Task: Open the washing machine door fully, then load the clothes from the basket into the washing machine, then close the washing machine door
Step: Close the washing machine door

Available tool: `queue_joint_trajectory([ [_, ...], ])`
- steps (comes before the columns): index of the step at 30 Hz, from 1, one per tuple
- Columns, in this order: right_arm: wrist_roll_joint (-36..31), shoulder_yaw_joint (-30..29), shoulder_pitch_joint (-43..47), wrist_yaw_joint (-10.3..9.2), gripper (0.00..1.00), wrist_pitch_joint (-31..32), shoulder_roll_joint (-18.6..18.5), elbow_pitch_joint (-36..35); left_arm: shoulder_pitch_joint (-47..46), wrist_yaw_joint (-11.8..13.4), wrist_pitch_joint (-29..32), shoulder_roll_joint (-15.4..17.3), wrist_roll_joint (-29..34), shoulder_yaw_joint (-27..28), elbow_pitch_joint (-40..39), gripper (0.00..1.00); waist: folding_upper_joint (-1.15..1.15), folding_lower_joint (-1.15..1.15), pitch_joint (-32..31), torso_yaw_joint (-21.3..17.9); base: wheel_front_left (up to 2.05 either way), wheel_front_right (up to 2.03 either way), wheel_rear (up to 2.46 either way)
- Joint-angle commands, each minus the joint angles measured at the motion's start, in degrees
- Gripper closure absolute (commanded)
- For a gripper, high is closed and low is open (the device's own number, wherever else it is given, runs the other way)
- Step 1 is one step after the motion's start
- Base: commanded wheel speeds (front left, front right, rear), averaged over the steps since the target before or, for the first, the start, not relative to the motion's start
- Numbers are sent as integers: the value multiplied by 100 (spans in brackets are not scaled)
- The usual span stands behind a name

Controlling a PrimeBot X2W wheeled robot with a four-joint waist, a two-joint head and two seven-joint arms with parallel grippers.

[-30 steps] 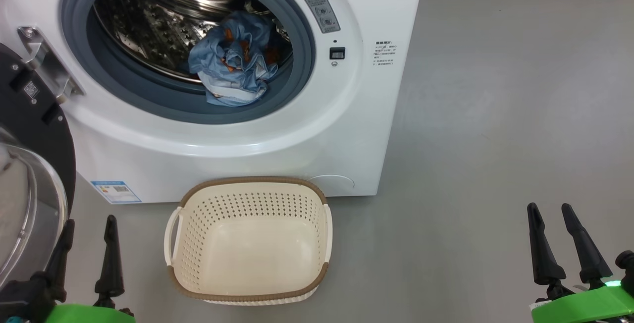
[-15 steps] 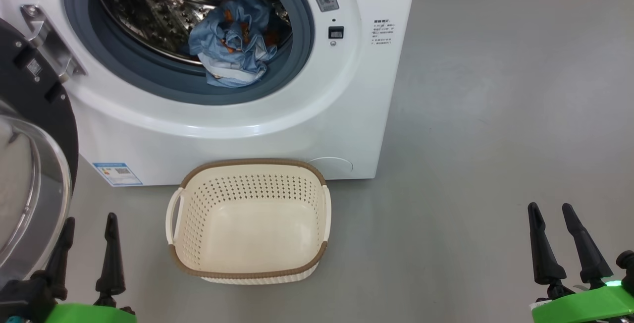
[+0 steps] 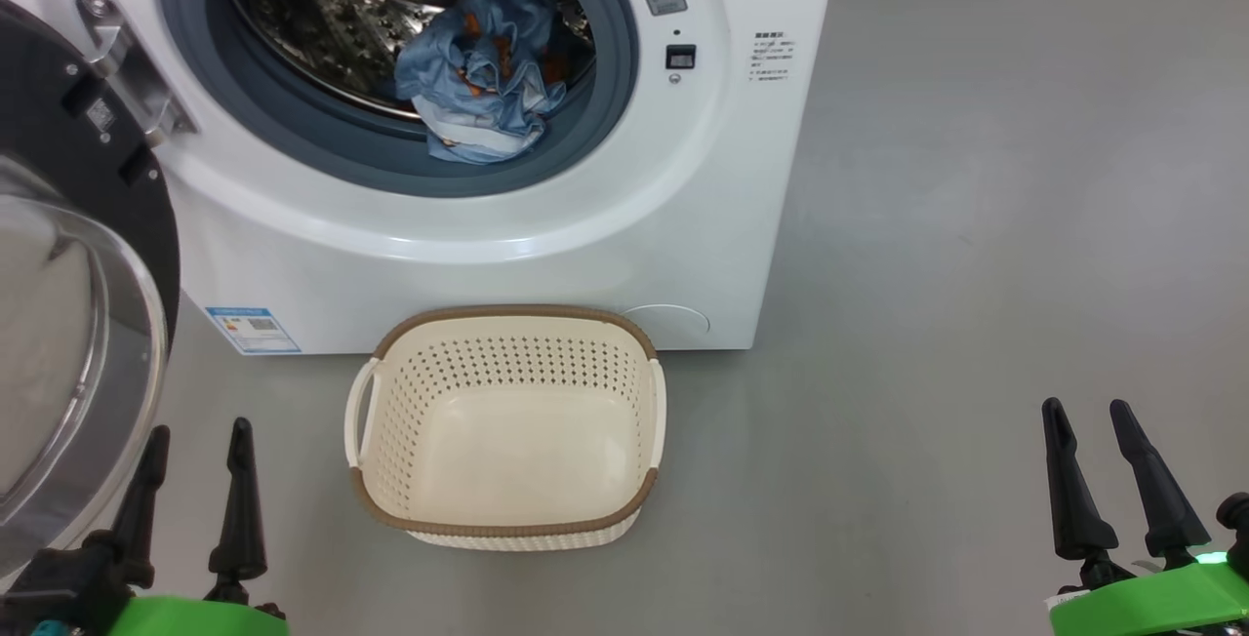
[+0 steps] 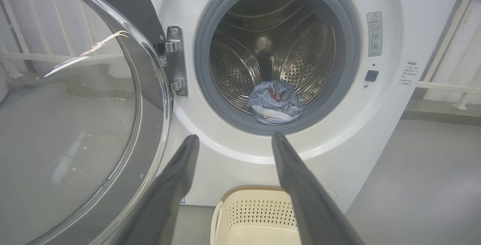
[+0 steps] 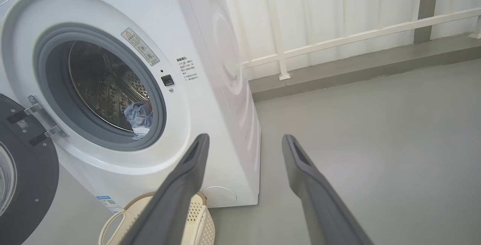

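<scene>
Floor: smooth grey, matt, faint scuffs, a soft sheen in places. In the right wrist view it runs back to a low grey kerb with a paler top and a darker front face. On the kerb stands a white railing: 1 long bar and 2 upright posts, each ending in a small flared foot set on the kerb top. Behind the railing is a white wall with vertical ribs or folds; panel or curtain, cannot tell. 1 grey column breaks the white at far right. The left wrist view has more white bars at its right edge, above a dark grey step.
</scene>
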Motion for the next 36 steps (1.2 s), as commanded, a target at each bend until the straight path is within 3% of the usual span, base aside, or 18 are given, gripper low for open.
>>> queue_joint_trajectory([
  [1, -6, 66, -3, 33, 0, -46, -126, -159, -35, 4, -36, 97, -30, 175, -163, 0, 0, 0, -25, 69, 0, 0, 0],
  [11, 1, 235, 5, 33, 0, -46, -207, -178, 77, 4, -36, -47, -32, 200, -142, 0, 0, 0, -147, 608, 0, 0, 0],
  [26, 59, 435, 105, 33, 0, -46, -313, -105, 354, 4, -36, -199, -9, 271, -124, 0, 0, 0, -377, 1976, 0, 0, 0],
  [36, 80, 530, 175, 33, 0, -46, -314, -80, 468, 4, -36, -218, 3, 312, -120, 0, 0, 0, -497, 2593, 0, 0, 0],
])
